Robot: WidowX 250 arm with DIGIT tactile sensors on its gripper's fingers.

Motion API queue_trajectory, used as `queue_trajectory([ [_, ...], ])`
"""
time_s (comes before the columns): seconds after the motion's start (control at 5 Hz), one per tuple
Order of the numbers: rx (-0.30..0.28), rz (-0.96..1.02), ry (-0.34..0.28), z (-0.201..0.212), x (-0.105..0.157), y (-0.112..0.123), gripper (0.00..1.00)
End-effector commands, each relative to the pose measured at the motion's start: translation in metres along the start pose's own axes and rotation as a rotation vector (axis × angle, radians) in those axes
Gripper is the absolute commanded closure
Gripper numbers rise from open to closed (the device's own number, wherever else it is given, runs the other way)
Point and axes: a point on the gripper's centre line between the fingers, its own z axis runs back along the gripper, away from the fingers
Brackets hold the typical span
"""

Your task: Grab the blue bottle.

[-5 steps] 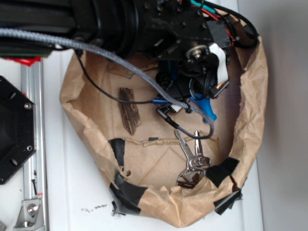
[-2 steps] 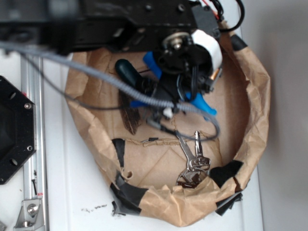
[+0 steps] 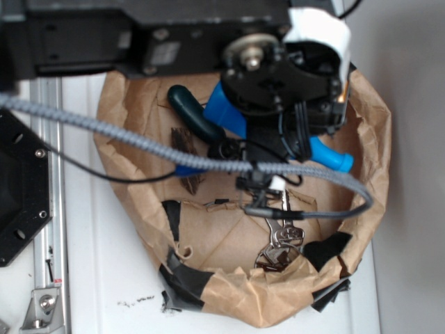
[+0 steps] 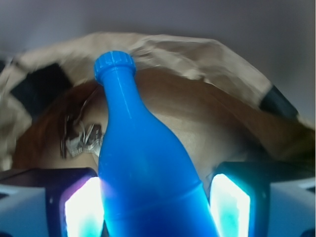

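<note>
The tool (image 4: 157, 197) is clenched on the blue bottle (image 4: 143, 168); its two lit pads (image 4: 81, 210) stand at either side of the bottle's wide body, and the capped neck juts out past them. In the exterior view the blue bottle (image 3: 226, 111) is carried inside the crumpled brown paper ring (image 3: 372, 167), its cap end close to the ring's right wall, little room left on that side. The dark teal pod (image 3: 191, 111) lies just beside the bottle's body, toward the ring's far-left part; the keys (image 3: 279, 240) lie near the ring's near rim, apart from the bottle; a dark wood scrap (image 3: 186, 156) rests left of centre; the white surface (image 3: 104, 264) lies outside the ring.
</note>
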Motion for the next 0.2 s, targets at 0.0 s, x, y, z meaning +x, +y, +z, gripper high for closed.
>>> queue_trajectory([
  [0.0, 0.049, 0.141, 0.008, 0.0081, 0.01, -0.0103, 1.0],
])
